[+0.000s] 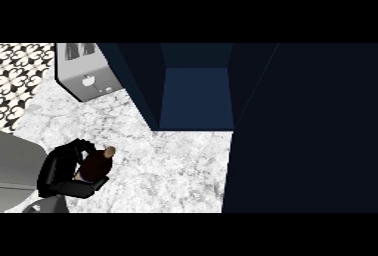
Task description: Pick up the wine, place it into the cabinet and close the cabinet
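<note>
at the lower left of the frame, the left hand [63, 172] has its black fingers curled around the wine [96, 165], a small dark bottle with a tan top. the bottle tilts, its top pointing up and to the right. it is over the white marble counter [177, 165]. the dark blue cabinet [196, 97] stands open in the upper middle, well apart from the bottle. its door [303, 130] fills the right side. a silver toaster [85, 70] sits at the upper left.

counter: white marble [177, 160] | wall: patterned tile [22, 70] | toaster [87, 75] at back
</note>
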Robot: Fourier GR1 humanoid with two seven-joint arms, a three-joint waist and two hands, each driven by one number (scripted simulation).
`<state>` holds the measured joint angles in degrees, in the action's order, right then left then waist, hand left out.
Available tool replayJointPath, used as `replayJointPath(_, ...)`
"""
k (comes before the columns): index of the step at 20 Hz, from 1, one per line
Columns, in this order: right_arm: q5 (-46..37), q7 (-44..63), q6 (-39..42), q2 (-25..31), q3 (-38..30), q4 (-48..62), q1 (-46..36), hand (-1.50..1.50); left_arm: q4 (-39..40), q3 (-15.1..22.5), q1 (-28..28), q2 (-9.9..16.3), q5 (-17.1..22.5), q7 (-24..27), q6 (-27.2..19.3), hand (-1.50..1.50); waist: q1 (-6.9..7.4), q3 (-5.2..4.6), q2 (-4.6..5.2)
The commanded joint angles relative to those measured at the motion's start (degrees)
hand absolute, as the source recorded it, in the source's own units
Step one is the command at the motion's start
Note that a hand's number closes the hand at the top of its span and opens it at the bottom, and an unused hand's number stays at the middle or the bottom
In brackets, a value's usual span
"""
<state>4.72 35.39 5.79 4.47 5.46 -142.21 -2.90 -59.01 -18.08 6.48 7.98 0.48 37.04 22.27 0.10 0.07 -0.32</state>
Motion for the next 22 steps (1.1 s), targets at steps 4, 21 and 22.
replayJointPath(4,4.4,4.91,-0.9,0.45,-1.86,-6.53,-1.44,-1.5,-14.34,1.73,-5.93,-6.03,0.43,0.26,-7.12,1.5,0.09,-0.05,0.12)
replayJointPath(21,5.84,1.59,1.75,-1.3,-1.35,-5.02,2.11,-1.5,-43.65,24.89,-9.85,-7.97,5.77,-26.93,-18.79,1.5,-0.44,-0.04,0.21)
replayJointPath(22,7.88,1.54,1.83,-0.83,-3.73,-3.52,0.85,-1.5,-46.14,24.98,-6.53,-7.97,7.4,-33.38,-20.51,1.5,-0.46,-0.01,0.22)
